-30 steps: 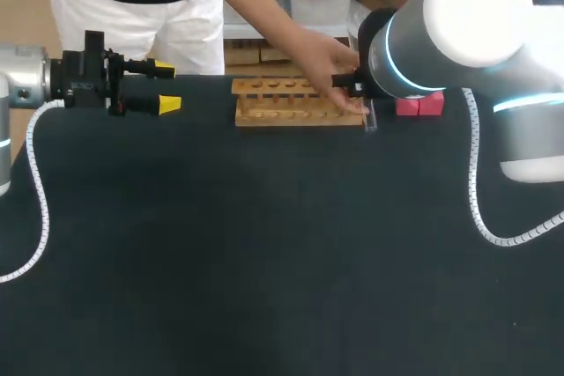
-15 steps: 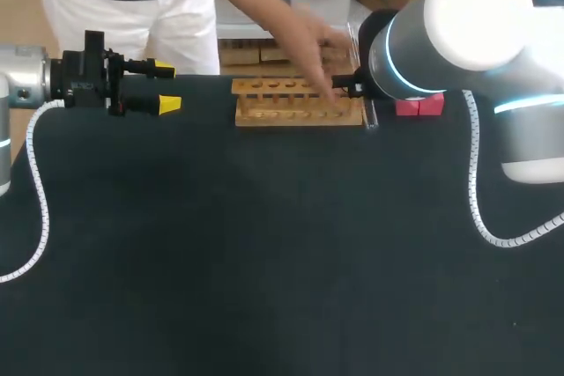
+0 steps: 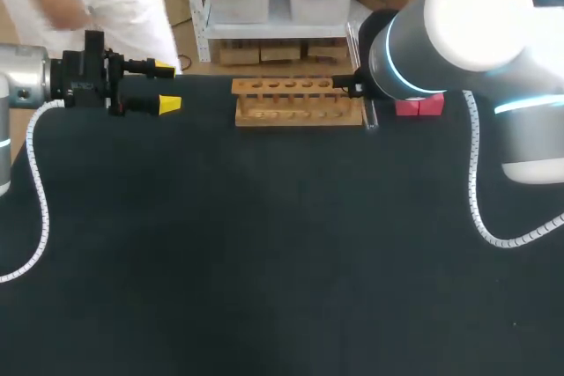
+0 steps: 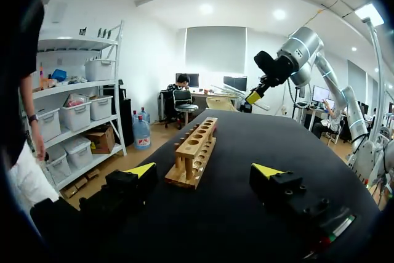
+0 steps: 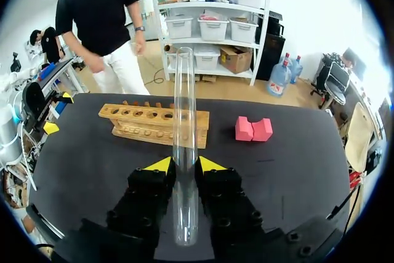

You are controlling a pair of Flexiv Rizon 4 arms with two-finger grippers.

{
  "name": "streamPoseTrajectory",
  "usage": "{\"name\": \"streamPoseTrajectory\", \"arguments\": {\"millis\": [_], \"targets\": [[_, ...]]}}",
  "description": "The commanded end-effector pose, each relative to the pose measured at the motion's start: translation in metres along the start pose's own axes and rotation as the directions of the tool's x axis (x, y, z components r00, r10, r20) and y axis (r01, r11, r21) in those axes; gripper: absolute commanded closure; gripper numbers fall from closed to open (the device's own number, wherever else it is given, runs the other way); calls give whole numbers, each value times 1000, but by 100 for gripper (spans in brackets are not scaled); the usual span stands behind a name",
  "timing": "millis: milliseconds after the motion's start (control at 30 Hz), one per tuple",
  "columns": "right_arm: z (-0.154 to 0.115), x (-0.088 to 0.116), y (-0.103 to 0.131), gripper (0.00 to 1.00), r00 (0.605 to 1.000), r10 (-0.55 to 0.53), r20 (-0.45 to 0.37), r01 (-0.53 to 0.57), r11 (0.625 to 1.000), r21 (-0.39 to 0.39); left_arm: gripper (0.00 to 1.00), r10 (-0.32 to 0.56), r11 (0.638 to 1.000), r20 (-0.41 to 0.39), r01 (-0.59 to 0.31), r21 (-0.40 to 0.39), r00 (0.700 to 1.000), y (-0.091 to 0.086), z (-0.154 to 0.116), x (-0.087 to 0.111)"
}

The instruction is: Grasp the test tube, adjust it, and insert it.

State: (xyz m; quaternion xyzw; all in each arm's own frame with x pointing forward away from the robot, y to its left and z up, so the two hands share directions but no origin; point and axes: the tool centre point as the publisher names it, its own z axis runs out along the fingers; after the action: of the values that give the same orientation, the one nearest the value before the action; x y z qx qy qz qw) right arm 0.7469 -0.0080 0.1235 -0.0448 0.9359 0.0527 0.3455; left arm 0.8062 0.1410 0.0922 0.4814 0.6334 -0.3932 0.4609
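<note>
1. A dark table [image 3: 264, 261] carries a wooden rack [image 3: 298, 103] near its far edge. A pink block [image 3: 419, 106] sits just off the rack's right end, apart from it.
2. The right wrist view shows the right gripper [image 5: 184, 165] clamped on a clear test tube [image 5: 183, 121]. Both yellow-tipped fingers press its sides, and the tube runs across them, sticking out on both sides.
3. In the head view the right arm's bulk hides that grip almost entirely.
4. The left gripper [image 3: 167, 85] hangs over the table's far left corner, fingers spread wide and holding nothing. Its own wrist view looks down the rack end-on.
</note>
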Motion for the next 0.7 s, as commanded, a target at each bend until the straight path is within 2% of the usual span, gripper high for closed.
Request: {"name": "streamPoseTrajectory", "arguments": {"millis": [33, 533, 700], "targets": [[-1, 2, -1, 100, 1000, 1, 8, -1, 1000, -1, 0, 2, 1000, 2, -2, 0, 1000, 0, 0, 1], [-1, 2, -1, 100, 1000, 1, 8, -1, 1000, -1, 0, 2, 1000, 2, -2, 0, 1000, 0, 0, 1], [11, 3, 3, 100, 1000, -2, 15, 2, 1000, -2, 0, 2, 1000, 2, -2, 0, 1000, 0, 0, 1]]}}
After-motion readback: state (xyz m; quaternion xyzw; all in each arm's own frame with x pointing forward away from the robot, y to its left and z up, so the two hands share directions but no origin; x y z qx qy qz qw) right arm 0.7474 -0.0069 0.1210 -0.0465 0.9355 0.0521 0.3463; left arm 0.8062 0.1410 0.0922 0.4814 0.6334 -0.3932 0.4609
